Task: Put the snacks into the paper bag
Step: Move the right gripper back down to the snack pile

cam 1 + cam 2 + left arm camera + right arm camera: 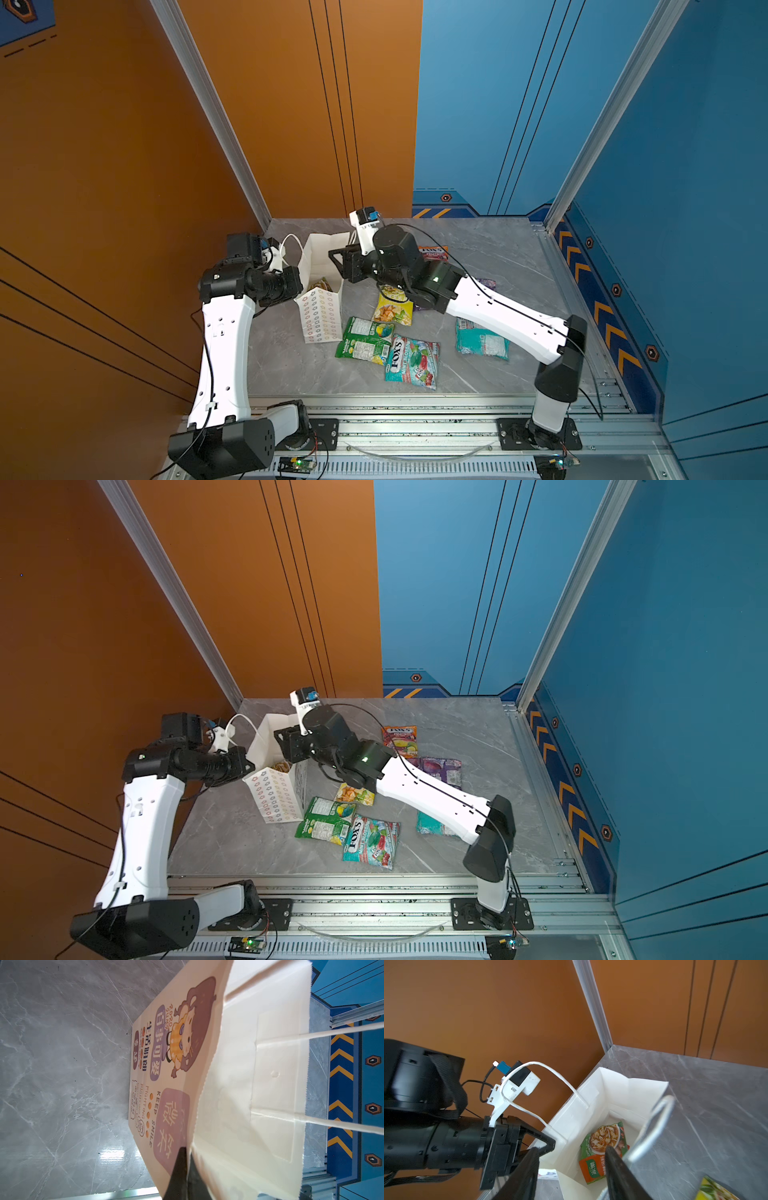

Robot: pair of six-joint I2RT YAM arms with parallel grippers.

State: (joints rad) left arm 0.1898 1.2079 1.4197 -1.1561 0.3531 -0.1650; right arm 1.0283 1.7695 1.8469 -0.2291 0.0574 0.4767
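The white paper bag [322, 257] [274, 737] stands open at the back left of the table. My left gripper [187, 1149] [553, 1142] is shut on the bag's rim, beside the printed front [176, 1047]. My right gripper [573, 1148] [336, 262] hangs open over the bag's mouth with nothing between its fingers. An orange and green packet [600, 1140] [319, 285] lies inside the bag. Other snacks lie on the table: a yellow one [392, 309], a green one [365, 338], a teal FOX'S one [411, 361], a teal one [482, 343], an orange FOX'S one [400, 739] and a purple one [442, 771].
One cord handle [533, 1064] loops over the left wrist camera mount; the other handle [652, 1126] stands next to my right fingers. An aluminium rail [415, 424] runs along the table's front. Orange and blue walls close in the back and sides.
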